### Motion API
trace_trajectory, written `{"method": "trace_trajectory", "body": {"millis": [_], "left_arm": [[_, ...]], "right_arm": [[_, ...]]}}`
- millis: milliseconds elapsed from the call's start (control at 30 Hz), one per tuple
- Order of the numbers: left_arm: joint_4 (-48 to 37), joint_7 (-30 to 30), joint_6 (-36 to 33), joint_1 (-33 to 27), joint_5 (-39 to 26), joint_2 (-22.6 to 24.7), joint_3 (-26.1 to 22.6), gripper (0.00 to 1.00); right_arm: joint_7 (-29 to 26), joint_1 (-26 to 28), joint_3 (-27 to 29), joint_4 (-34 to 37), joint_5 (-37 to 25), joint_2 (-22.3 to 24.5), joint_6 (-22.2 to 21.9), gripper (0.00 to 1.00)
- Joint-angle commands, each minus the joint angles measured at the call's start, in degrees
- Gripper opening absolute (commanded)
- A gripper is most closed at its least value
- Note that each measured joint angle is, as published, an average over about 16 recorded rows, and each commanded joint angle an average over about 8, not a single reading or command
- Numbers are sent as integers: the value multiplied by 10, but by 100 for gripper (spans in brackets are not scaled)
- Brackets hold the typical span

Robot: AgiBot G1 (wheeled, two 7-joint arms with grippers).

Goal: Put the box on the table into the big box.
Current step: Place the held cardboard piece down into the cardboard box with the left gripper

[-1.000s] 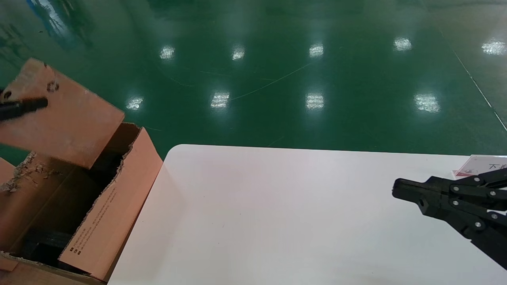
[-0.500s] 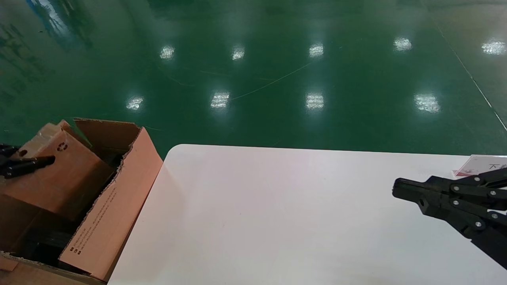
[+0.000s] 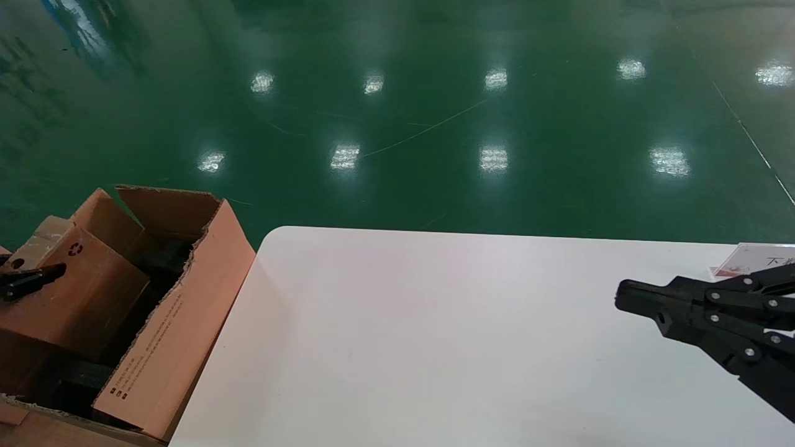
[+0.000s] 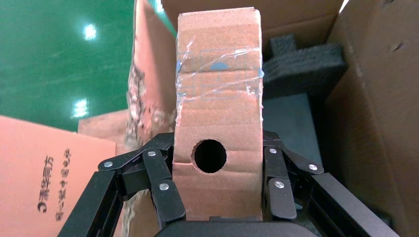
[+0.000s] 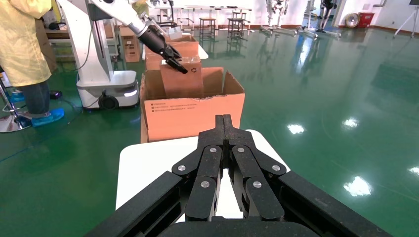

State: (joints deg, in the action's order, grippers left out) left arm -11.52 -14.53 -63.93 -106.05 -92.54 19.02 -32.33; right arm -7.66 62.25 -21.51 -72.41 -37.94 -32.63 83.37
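The box (image 3: 74,292) is a small brown carton with a recycling symbol. It sits partly down inside the open top of the big box (image 3: 168,335), left of the table (image 3: 435,341). My left gripper (image 3: 31,279) is shut on the box. In the left wrist view its fingers (image 4: 163,182) press both sides of the taped box (image 4: 217,89), which has a round hole. Dark carton walls (image 4: 375,123) surround it. My right gripper (image 3: 621,297) hangs shut and empty over the table's right side. Its closed tips (image 5: 223,121) point toward the big box (image 5: 192,116).
Black foam (image 4: 306,61) lies inside the big box. A second orange carton face with printed text (image 4: 49,187) stands beside it. A small card (image 3: 745,261) lies at the table's far right. Green floor surrounds the table; a person in yellow (image 5: 24,44) stands beyond.
The left gripper has brought the box down from above the big box into its opening. The right arm has not moved.
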Motion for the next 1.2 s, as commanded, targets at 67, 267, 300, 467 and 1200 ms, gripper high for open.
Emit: {"method": "trace_trajectory", "body": {"millis": [67,267,300,467,1200], "left_arm": [[-11,-14,14,4,5,-1,4,0],[-23,-47,29,10,21,2,16,0],[-26,-52,31,12,24,3,18,0],[-38,-74,39,20,39,7,32,0],[-91,-152,61,54,83,24,71,0]], "right_arm": [[0,0,0,0,0,0,0,0],[0,0,0,0,0,0,0,37],[0,0,0,0,0,0,0,50],[0,0,0,0,0,0,0,100],[0,0,0,0,0,0,0,100]]}}
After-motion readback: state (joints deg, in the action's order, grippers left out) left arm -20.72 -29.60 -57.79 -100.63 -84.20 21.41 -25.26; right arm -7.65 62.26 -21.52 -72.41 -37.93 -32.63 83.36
